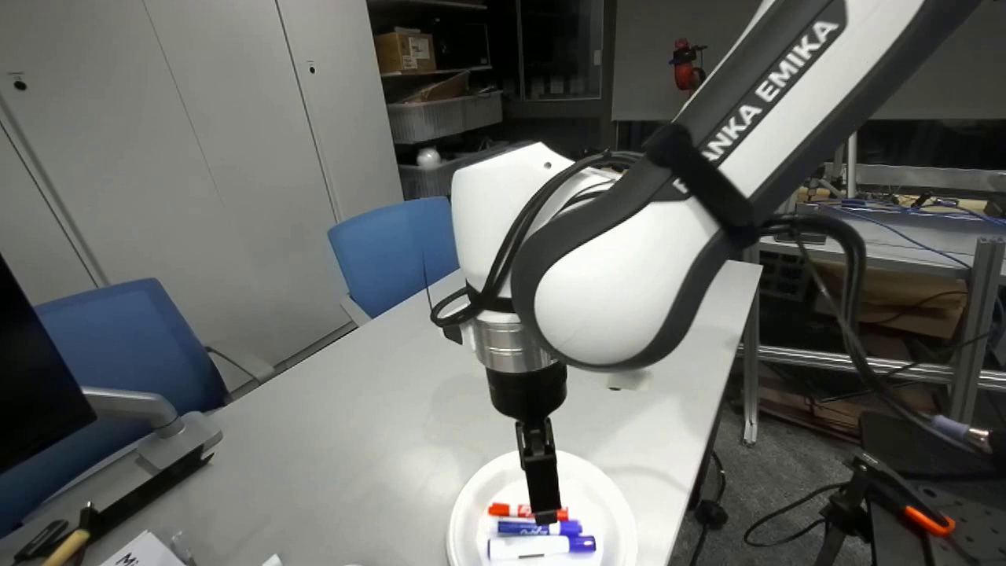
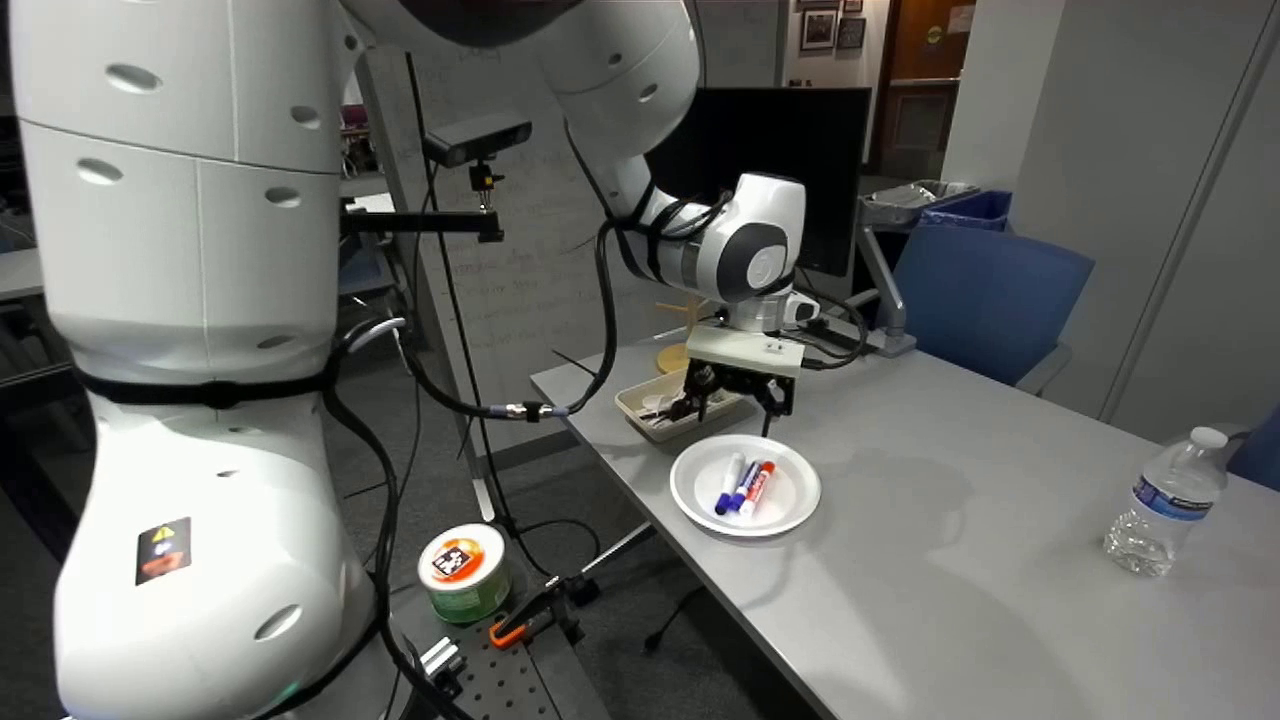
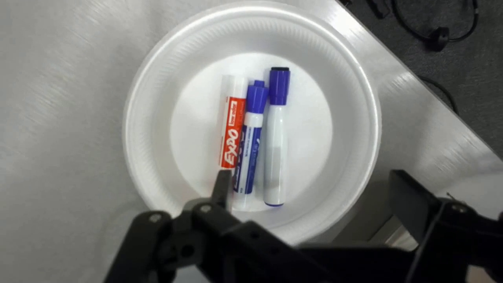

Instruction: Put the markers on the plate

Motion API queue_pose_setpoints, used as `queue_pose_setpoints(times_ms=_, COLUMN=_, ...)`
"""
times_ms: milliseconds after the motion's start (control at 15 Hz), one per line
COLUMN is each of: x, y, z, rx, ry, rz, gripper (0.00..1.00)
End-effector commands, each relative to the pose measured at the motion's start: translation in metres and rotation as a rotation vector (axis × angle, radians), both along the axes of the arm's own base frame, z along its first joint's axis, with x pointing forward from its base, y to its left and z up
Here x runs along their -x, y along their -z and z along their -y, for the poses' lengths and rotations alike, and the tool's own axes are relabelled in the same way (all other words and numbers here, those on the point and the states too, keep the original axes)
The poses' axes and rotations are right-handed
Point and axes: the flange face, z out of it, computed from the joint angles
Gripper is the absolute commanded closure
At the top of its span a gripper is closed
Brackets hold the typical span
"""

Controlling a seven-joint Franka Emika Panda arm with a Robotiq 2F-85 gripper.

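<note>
Robotiq gripper (image 3: pixel 313 186) hung near the plate (image 3: pixel 151 118), its fingers (image 3: pixel 410 204) spread wide apart. On the plate, side by side, lay a red-labelled marker (image 3: pixel 232 133), a blue-labelled marker (image 3: pixel 248 153) and a plain white marker (image 3: pixel 276 157) with a blue cap; one finger hid the red-labelled one's end in the wrist view. The plate sat on the grey table (image 2: pixel 900 600), near its edge. Beyond the gripper, in an exterior view, was a shallow tray (image 2: pixel 672 429); a clear bottle (image 2: pixel 1168 503) stood well apart, and farther off, a blue chair (image 2: pixel 985 300).
</note>
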Motion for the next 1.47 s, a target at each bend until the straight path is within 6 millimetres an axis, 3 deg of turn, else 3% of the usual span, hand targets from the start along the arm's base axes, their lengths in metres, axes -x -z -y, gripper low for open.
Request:
queue_pose_setpoints(times_ms=0, x=0.033, y=-0.037, z=0.01, rx=-0.025, ry=0.043, rz=0.08, gripper=0.0)
queue_pose_setpoints(times_ms=467, x=0.073, y=-0.093, z=0.028, rx=-0.07, ry=0.114, rz=0.264, gripper=0.0)
queue_pose_setpoints(times_ms=800, x=0.104, y=-0.112, z=0.061, rx=-0.093, ry=0.153, rz=0.302, gripper=0.0)
queue_pose_setpoints(times_ms=867, x=0.082, y=-0.102, z=0.051, rx=-0.07, ry=0.154, rz=0.27, gripper=0.0)
queue_pose_setpoints(times_ms=1400, x=0.084, y=-0.1, z=0.052, rx=-0.069, ry=0.151, rz=0.264, gripper=0.0)
